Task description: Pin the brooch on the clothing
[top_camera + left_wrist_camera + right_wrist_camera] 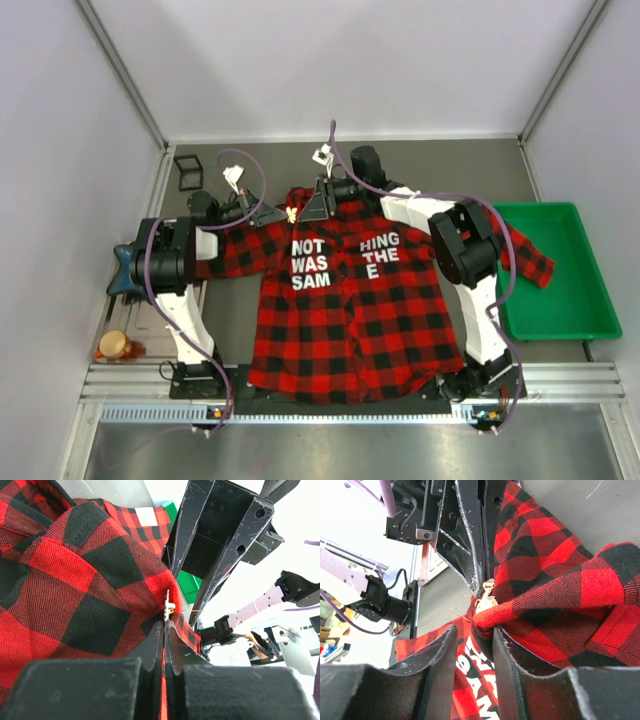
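Note:
The red-and-black plaid shirt (360, 310) lies flat with its collar at the far side. The tiny pale brooch (292, 213) sits at the collar between both grippers. My left gripper (283, 214) is shut on the brooch (169, 605) at its fingertips, and the thin pin points sideways past the collar fold (75, 580). My right gripper (314, 204) faces it. In the right wrist view its jaws (475, 635) stand apart, a fold of the collar (560, 565) drapes over one finger, and the brooch (485, 599) touches that fold.
A green tray (560, 290) stands at the right, partly under a sleeve. A dark blue object (122, 270) and a round orange-brown object (115, 345) lie at the left. A small black square frame (187, 170) is at the far left.

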### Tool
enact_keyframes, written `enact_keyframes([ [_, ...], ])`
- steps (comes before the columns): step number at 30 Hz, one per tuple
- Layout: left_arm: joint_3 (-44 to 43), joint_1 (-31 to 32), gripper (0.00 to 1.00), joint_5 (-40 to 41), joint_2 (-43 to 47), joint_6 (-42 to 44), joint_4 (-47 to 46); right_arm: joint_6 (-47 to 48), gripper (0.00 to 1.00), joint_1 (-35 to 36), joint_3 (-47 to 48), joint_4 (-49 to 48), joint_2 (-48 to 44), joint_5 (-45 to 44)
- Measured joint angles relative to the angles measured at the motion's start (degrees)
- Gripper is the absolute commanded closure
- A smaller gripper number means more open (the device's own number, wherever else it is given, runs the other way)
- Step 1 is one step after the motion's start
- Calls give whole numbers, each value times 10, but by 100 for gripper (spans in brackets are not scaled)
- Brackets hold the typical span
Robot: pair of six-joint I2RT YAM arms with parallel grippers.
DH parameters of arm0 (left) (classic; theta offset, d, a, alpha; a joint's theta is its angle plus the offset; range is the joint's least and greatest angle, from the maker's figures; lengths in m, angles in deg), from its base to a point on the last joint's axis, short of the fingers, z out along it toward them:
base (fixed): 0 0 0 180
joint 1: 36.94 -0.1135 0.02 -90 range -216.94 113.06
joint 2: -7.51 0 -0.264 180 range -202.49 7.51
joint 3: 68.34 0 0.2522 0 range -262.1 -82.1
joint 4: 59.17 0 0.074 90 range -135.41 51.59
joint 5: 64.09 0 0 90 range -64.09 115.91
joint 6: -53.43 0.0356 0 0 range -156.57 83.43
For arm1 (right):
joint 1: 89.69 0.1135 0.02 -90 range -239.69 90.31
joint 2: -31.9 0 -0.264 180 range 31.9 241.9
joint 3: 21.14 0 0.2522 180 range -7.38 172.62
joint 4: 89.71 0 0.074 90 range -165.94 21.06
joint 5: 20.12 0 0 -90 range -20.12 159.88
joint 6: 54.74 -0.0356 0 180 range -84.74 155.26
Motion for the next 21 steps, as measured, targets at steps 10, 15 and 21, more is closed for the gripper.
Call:
enact_keyframes([
  [10,-9,0,100,-8,-36,-96,-37,-5,57,-3,19,8,8,2],
  [15,-10,0,100,-8,-43,-125,-37,-9,56,-3,31,13,18,2],
  [21,-15,0,100,-10,-51,-153,-37,-11,49,-3,38,21,21,2],
])
